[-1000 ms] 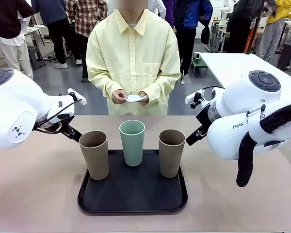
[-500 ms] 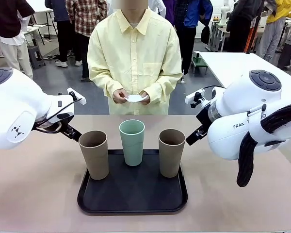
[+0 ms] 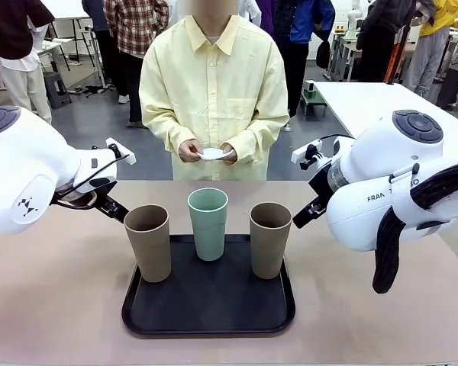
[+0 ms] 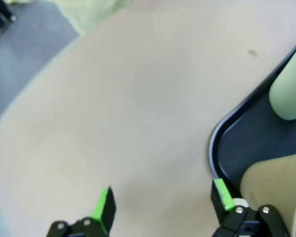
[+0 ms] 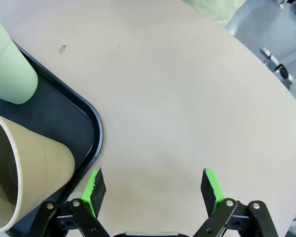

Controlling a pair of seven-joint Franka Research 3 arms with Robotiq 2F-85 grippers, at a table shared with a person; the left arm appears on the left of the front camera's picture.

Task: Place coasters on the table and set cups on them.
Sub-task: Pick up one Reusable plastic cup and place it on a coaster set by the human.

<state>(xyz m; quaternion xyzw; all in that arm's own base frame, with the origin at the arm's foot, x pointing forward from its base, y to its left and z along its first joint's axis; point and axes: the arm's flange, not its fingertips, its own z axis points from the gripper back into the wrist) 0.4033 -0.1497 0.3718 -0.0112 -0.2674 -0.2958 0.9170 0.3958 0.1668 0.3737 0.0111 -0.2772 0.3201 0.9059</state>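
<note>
Nothing of the task is laid out yet: the three cups stand on the black tray (image 3: 208, 320) in the lower middle of the front view, one taupe cup (image 3: 148, 242) at its left, the mint cup (image 3: 208, 223) at centre and farther back, the other taupe cup (image 3: 269, 239) at its right. The coasters (image 3: 211, 153) are a small white shape held between the person's hands (image 3: 188, 151) in the upper middle of the frame, above the far edge of the counter (image 3: 53, 290); whether that is one disc or a stack I cannot tell. Both sets of jaws stand wide open and empty. In the left wrist view the green pads (image 4: 104, 210) rise at the bottom over bare counter, one of them just beside the tray's rim and the taupe cup at lower right; in the right wrist view the pads (image 5: 210, 184) frame bare counter likewise, with the tray corner and the other taupe cup at lower left. The risks, as I judge them: the cups are tall and narrow-based, so a finger sweeping in from so near could clip a rim or wall and tip one over onto the tray. The coasters look thin and light – a stack might cling together, or a disc might skid when a cup comes down off-centre. A cup lifted past its neighbour could also knock it.
</note>
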